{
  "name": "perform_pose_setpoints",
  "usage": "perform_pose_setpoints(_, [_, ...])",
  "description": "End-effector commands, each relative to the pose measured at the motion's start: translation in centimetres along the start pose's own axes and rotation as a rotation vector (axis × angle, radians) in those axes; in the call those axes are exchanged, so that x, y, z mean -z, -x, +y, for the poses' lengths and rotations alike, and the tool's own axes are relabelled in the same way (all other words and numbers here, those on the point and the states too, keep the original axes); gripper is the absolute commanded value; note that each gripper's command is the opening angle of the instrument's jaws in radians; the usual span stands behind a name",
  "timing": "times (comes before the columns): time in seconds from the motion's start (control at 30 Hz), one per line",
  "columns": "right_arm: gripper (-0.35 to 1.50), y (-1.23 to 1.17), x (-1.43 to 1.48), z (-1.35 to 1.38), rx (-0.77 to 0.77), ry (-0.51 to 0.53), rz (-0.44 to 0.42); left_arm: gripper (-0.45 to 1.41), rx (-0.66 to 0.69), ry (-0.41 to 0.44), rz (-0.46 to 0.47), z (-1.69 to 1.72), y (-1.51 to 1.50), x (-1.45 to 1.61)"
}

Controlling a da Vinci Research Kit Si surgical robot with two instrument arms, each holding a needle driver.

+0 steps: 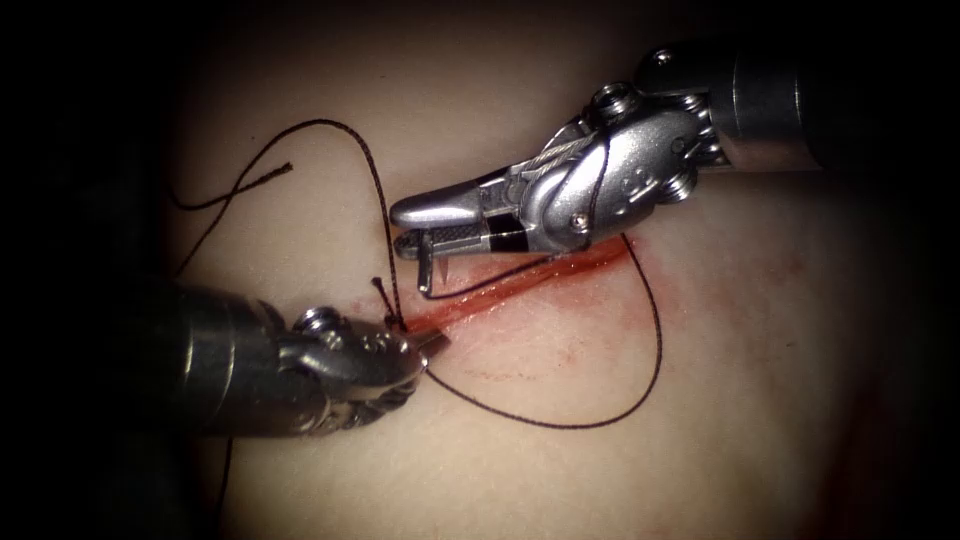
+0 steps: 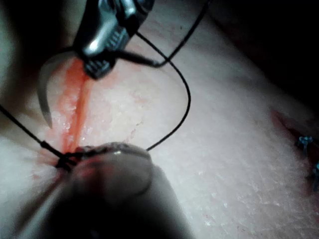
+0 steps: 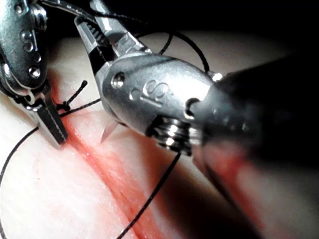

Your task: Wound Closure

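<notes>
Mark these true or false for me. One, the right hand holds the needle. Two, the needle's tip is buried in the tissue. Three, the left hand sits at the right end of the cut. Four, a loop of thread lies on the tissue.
1. True: the right hand grips the needle back from its tip.
2. False: the tip is bare and hangs free over the cut, not in the tissue.
3. False: the left hand is at the cut's left end, beside the knot, shut on the thread.
4. True: the thread runs from the left hand in a wide loop to the right of the cut.
</notes>
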Motion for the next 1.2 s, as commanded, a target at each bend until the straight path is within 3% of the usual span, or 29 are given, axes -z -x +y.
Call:
perform_pose_setpoints(0.03, [-0.35, 0.08, -0.06, 0.02, 0.004, 0.000, 0.000, -0.38, 0.000, 0.000, 0.000, 0.04, 0.01, -0.06])
perform_pose_setpoints(0.63, [-0.35, 0.06, -0.11, -0.01, 0.011, 0.010, 0.008, -0.38, 0.002, -0.001, 0.000, 0.02, 0.01, -0.07])
perform_pose_setpoints(1.2, [-0.35, 0.17, -0.15, -0.23, -0.011, -0.004, 0.001, -0.37, 0.003, -0.001, 0.000, 0.00, 0.01, -0.07])
